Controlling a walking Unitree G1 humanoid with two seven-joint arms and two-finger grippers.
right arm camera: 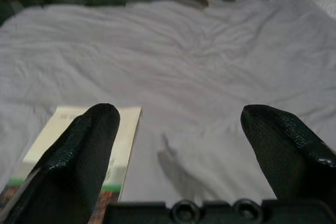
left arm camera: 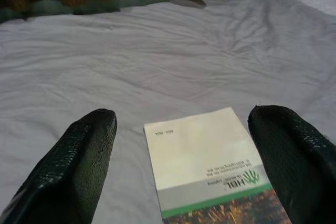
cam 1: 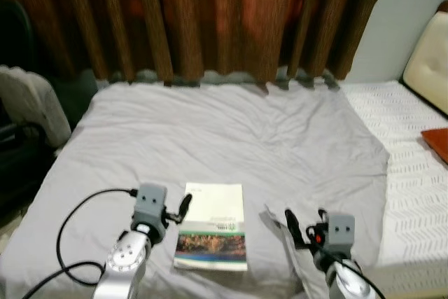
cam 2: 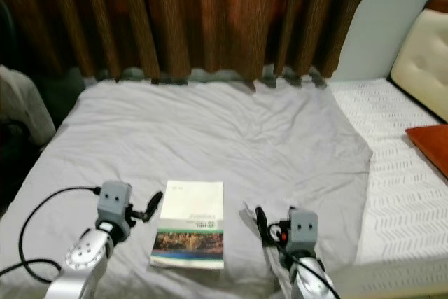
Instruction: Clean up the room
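Observation:
A thin book (cam 1: 213, 225) with a white cover, a green stripe and a picture along its near edge lies flat on the grey bedspread (cam 1: 231, 138). My left gripper (cam 1: 183, 208) is just left of the book, open, its black fingers (left arm camera: 79, 161) on either side of the book's far end (left arm camera: 202, 156) in the left wrist view. My right gripper (cam 1: 304, 225) is to the right of the book, open and empty above a wrinkle in the cover. Its fingers (right arm camera: 79, 156) frame bare spread, with the book (right arm camera: 84, 135) off to one side.
Brown curtains (cam 1: 210, 12) hang behind the bed. A white patterned sheet (cam 1: 413, 152), a cream headboard cushion (cam 1: 427, 68) and an orange cushion (cam 1: 437, 141) are at the right. A chair with pale cloth (cam 1: 28, 103) stands at the left. A black cable (cam 1: 70, 243) loops beside my left arm.

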